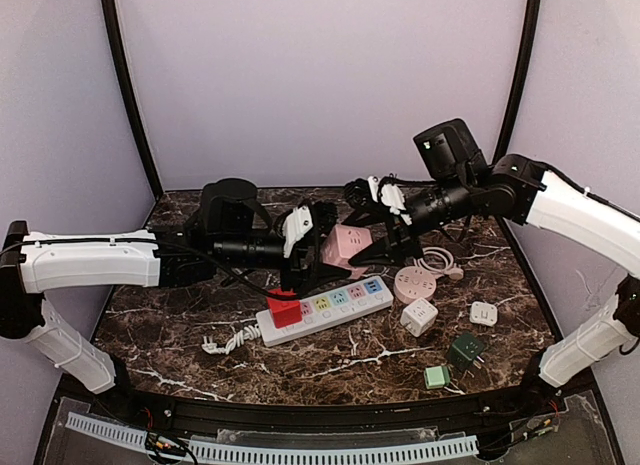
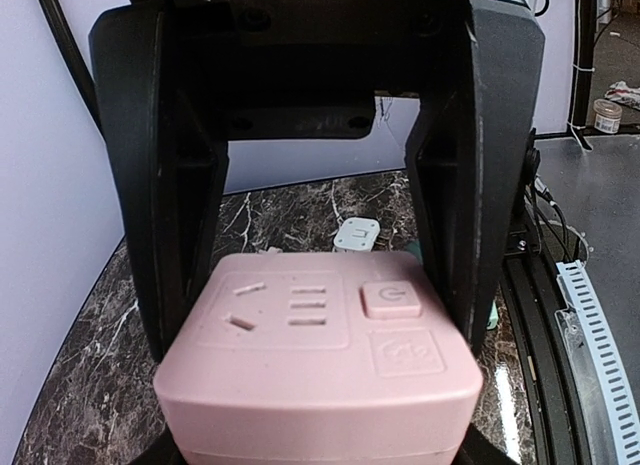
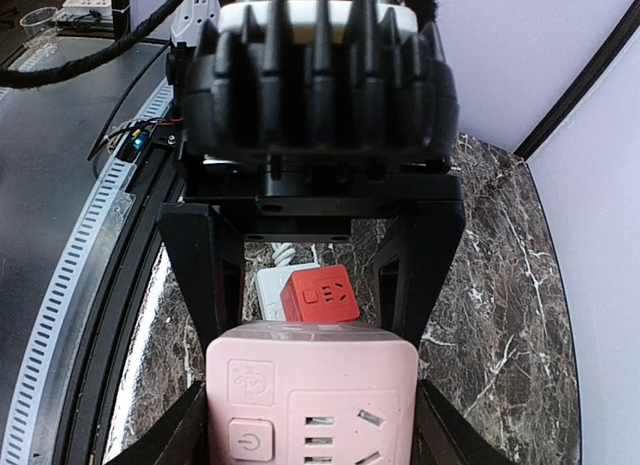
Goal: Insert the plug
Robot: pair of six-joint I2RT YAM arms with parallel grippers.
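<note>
Pink cube (image 1: 348, 247) hangs in the air between my two grippers, at about 12 o'clock from the strip (image 1: 330, 305). My left gripper (image 1: 318, 237) clamps its sides from 9 o'clock, and my right gripper (image 1: 378, 237) is about to close on it from 3 o'clock. I judge the coming double hold is there to square it up for a free socket at 3 o'clock of the red block (image 1: 284, 311).

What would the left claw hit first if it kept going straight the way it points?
The pink socket cube the left gripper clamps; directly beyond that, probably the right gripper, about to close on the far side.
</note>
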